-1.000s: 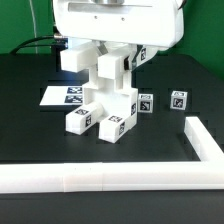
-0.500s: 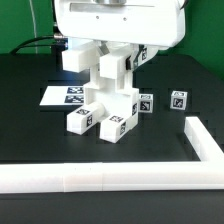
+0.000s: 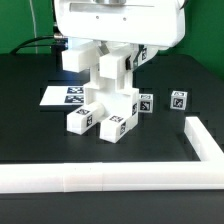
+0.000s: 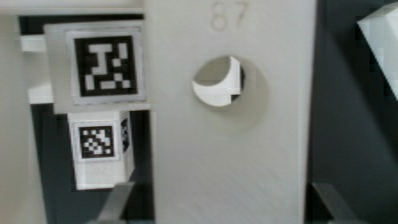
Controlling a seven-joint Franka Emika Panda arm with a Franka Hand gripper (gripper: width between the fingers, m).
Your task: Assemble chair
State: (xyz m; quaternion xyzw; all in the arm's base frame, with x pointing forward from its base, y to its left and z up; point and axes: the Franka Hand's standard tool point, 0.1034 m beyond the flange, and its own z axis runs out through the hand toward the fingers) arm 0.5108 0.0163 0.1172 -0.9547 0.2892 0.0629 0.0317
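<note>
White plastic chair [image 3: 108, 95], partly joined and tagged, stands mid-bench [image 3: 30, 140], just in front of the marker board [image 3: 58, 96] and under my arm. Two loose tagged blocks sit apart toward the exterior view's right. In the wrist view, the hand [image 4: 222, 208] straddles a holed chair bar; it is clamped.

Only legible chars: embossed no. "87" on the white chair panel [image 4: 231, 150], near its round hole [image 4: 217, 80]; the b/w square tags [image 3: 178, 101] on chair blocks [image 3: 147, 103] and the marker board [image 3: 48, 97] show code patterns only, no readable txt.
</note>
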